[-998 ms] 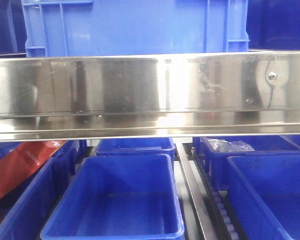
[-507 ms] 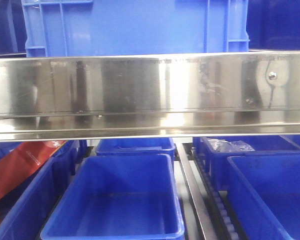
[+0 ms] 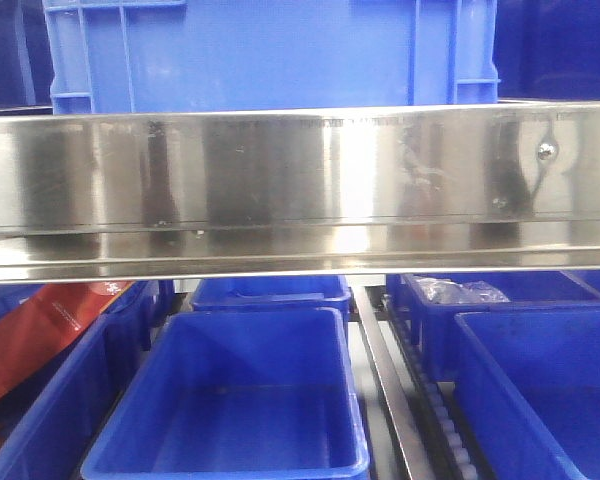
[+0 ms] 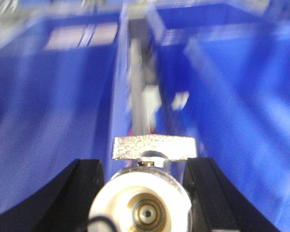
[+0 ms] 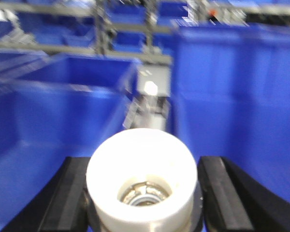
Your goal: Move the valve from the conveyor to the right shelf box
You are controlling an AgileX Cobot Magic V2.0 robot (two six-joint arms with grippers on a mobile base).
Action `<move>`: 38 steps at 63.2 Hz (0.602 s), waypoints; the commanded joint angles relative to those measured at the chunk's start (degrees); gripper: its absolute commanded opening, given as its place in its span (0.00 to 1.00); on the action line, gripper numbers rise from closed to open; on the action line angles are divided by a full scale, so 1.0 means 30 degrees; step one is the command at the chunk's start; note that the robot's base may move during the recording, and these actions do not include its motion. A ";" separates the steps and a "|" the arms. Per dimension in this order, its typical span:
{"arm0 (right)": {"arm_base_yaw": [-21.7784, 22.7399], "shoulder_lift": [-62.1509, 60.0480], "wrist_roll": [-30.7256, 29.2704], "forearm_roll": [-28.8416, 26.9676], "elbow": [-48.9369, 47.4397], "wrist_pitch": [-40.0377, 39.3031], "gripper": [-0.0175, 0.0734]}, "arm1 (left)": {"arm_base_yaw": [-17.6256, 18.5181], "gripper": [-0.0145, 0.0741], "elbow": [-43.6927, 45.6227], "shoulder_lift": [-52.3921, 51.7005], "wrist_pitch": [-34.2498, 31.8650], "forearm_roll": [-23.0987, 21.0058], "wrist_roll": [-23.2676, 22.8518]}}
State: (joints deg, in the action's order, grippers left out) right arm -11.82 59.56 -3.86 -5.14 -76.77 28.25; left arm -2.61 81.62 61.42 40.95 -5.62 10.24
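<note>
Left wrist: valve (image 4: pixel 141 205) between jaws

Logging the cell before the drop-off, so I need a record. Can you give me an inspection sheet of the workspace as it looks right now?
Surface: conveyor not in view; shiny steel shelf rail spans the front view, white roller track below it.
Job's things: silvery white-capped valve in the left wrist view; second white-capped valve in the right wrist view.
Clutter: red packet at left; clear plastic bag in a rear right bin.
Grippers: left gripper shut on the first valve, right gripper on the second.
Cables: thin black one at the bottom left of the valve in the left wrist view.
Surroundings: open blue plastic bins under the rail, large blue crate above; wrist views blurred.
</note>
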 commanded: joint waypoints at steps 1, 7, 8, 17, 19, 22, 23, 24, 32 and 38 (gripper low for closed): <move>-0.1019 0.1375 -0.0184 -0.0042 -0.2225 -0.1375 0.03 | 0.1687 0.04 0.2760 0.1795 0.0029 -0.0385 0.0024; -0.2179 0.3170 -0.0184 -0.0042 -0.4096 -0.1097 0.03 | 0.3649 0.04 0.5233 0.3729 0.0225 -0.0385 0.0024; -0.2319 0.3423 -0.0184 -0.0042 -0.4340 -0.1063 0.03 | 0.4112 0.04 0.5540 0.4034 0.0225 -0.0385 0.0024; -0.3450 0.5941 -0.0184 -0.0042 -0.6277 -0.0640 0.03 | 0.6703 0.04 0.8243 0.7220 0.0185 -0.0231 0.0024; -0.3622 0.6387 -0.0184 -0.0042 -0.6660 -0.0511 0.03 | 0.7156 0.04 0.8622 0.7952 0.0106 -0.0104 0.0024; -0.3864 0.7005 -0.0184 -0.0042 -0.7015 -0.0266 0.03 | 0.7575 0.04 0.9185 0.8774 0.0013 -0.0056 0.0024; -0.3972 0.7299 -0.0184 -0.0042 -0.7147 -0.0249 0.03 | 0.7687 0.04 0.9310 0.9035 -0.0041 -0.0056 0.0024; -0.4035 0.7494 -0.0184 -0.0042 -0.7224 -0.0193 0.03 | 0.7783 0.04 0.9425 0.9290 -0.0142 -0.0009 0.0024; -0.4532 0.9074 -0.0184 -0.0042 -0.7507 -0.0043 0.03 | 0.8022 0.04 0.9719 1.1324 -0.0732 0.0089 0.0024; -0.4796 1.0116 -0.0184 -0.0042 -0.7507 -0.0003 0.03 | 0.8022 0.04 0.9719 1.2436 -0.0772 0.0089 0.0024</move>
State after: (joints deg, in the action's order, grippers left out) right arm -25.49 88.21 -3.97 -5.48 -98.16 31.61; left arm 21.26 109.76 96.91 41.83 -5.48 10.36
